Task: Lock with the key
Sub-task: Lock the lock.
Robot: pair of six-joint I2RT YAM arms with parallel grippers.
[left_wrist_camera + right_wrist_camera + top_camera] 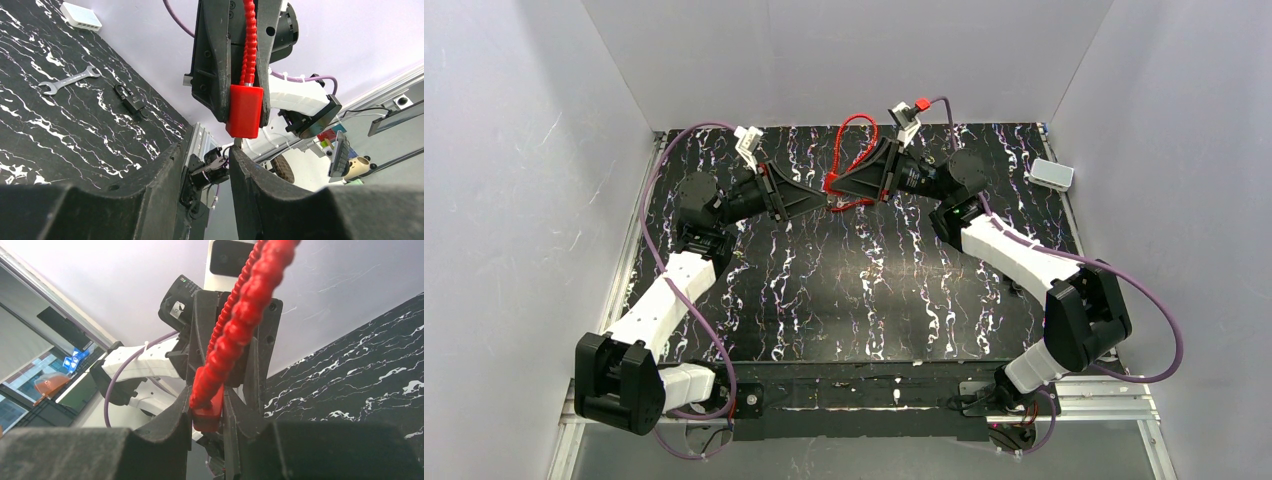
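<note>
— White walls close in a black, white-veined table. Where is the red lock in all this?

— Off the table, clamped between the fingers of the right gripper, which squeezes its square body from both sides. Its ribbed red cable runs back up between those fingers and loops out beside the gripper.

— And the left gripper?

— Tip to tip with the right one, directly beneath the lock as its own camera sees it. Its fingers stand apart, with clear space between them. The lock's lower end hangs just past their tips, closest to the finger on the right of that view.

— Is the key there?

— A small grey sliver shows at that fingertip, just under the lock (too small to say whether it is the key, or whether it touches the lock).

— Anything else on the table?

— Well away from both grippers, beyond the right one, lie a wrench, a black padlock near it and, farther off, a white box by the wall.
</note>
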